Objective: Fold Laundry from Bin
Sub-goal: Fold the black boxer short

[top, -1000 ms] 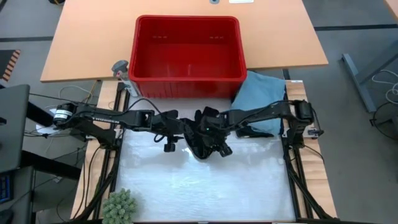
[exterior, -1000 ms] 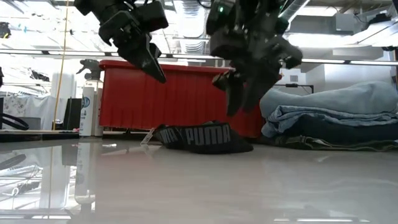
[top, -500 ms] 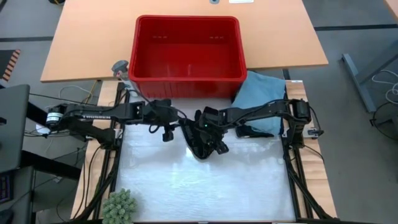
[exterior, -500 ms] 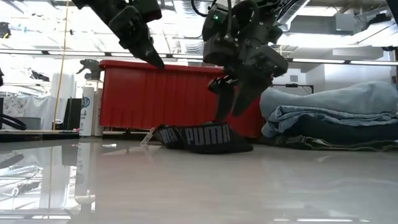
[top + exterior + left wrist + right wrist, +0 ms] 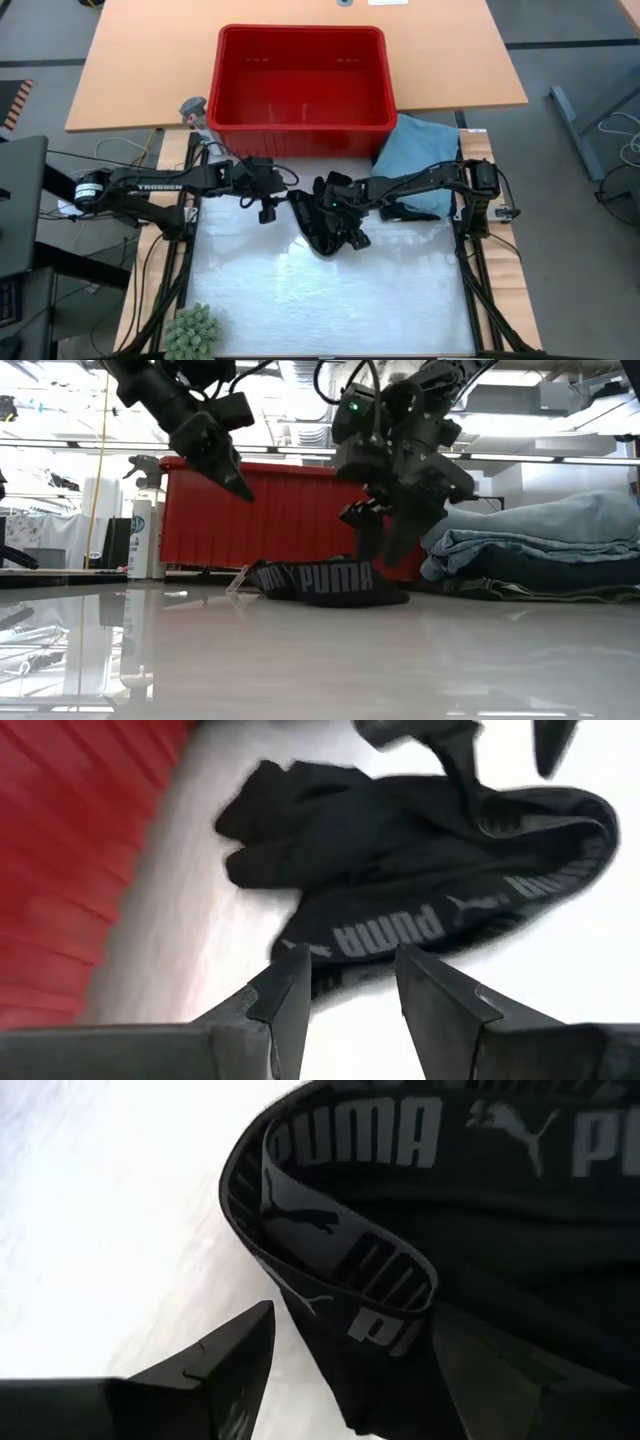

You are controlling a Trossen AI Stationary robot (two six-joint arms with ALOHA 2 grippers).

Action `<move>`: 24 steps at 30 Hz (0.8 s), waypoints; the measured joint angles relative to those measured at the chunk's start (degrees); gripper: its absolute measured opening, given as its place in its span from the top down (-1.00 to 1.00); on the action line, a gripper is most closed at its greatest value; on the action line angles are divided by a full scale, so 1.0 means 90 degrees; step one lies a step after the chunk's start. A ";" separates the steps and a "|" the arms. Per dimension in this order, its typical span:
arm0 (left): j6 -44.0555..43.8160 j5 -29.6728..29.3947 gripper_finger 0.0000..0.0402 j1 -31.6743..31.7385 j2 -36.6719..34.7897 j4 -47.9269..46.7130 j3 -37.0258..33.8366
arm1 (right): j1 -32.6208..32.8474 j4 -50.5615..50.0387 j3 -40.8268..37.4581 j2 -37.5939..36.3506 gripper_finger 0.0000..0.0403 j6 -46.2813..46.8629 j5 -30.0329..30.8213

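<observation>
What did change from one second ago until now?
The right claw came down over the black garment, its fingers opening wider either side of it. The left claw drew back toward the red bin, holding nothing. Garment, bin and folded pile stayed put.

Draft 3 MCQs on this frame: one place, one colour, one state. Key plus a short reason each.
1. Where does the black garment lie?
A. inside the bin
B. on the white table surface in front of the bin
C. on the folded pile

2. What colour is the bin?
A. red
B. green
C. grey

3. How is the right claw?
A. shut on the garment
B. shut, holding nothing
C. open, right over the garment

Key: 1 B, the high view shows it on the white table just in front of the bin's near wall. 2 A, its walls are red in both the high and low views. 3 C, the right wrist view shows the two fingers spread apart with the waistband lying between them, not clamped.
</observation>
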 joint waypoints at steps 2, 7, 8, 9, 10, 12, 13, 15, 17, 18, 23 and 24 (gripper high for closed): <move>0.0015 -0.0002 0.31 0.0073 0.0000 0.0130 -0.0061 | 0.0000 0.0075 -0.0070 0.0000 -0.44 0.0047 0.0000; -0.0004 -0.0011 0.31 0.0156 0.0000 0.0257 -0.0136 | -0.0002 0.0133 -0.0066 0.0000 -0.29 0.0045 0.0000; 0.0000 -0.0013 0.31 0.0156 0.0000 0.0266 -0.0139 | -0.0002 0.0134 -0.0066 0.0000 -0.24 0.0023 0.0000; 0.0003 -0.0013 0.31 0.0156 0.0000 0.0289 -0.0140 | -0.0002 0.0140 -0.0066 0.0000 -0.18 0.0009 0.0000; 0.0016 -0.0015 0.31 0.0156 0.0000 0.0331 -0.0140 | -0.0002 0.0168 -0.0066 0.0000 -0.12 -0.0002 0.0000; 0.0041 -0.0014 0.31 0.0156 0.0000 0.0380 -0.0140 | -0.0002 0.0254 -0.0066 0.0000 0.02 -0.0001 -0.0001; 0.0046 -0.0017 0.31 0.0156 0.0000 0.0384 -0.0140 | -0.0002 0.0302 -0.0066 0.0000 0.09 -0.0001 0.0000; 0.0027 -0.0056 0.31 0.0156 0.0000 0.0391 -0.0140 | -0.0002 0.0449 -0.0066 0.0000 0.24 -0.0001 -0.0001; 0.0015 -0.0059 0.31 0.0156 0.0000 0.0389 -0.0140 | -0.0002 0.0613 -0.0063 0.0051 0.37 0.0036 0.0000; 0.0015 -0.0062 0.31 0.0156 0.0000 0.0386 -0.0140 | -0.0002 0.0706 -0.0059 0.0085 0.42 0.0112 0.0000; -0.0027 -0.0068 0.31 0.0156 0.0000 0.0365 -0.0140 | -0.0010 0.0603 -0.0032 0.0285 0.58 0.0057 -0.0004; -0.0036 -0.0059 0.31 0.0156 0.0000 0.0365 -0.0140 | -0.0010 0.0524 -0.0032 0.0331 0.63 0.0028 -0.0005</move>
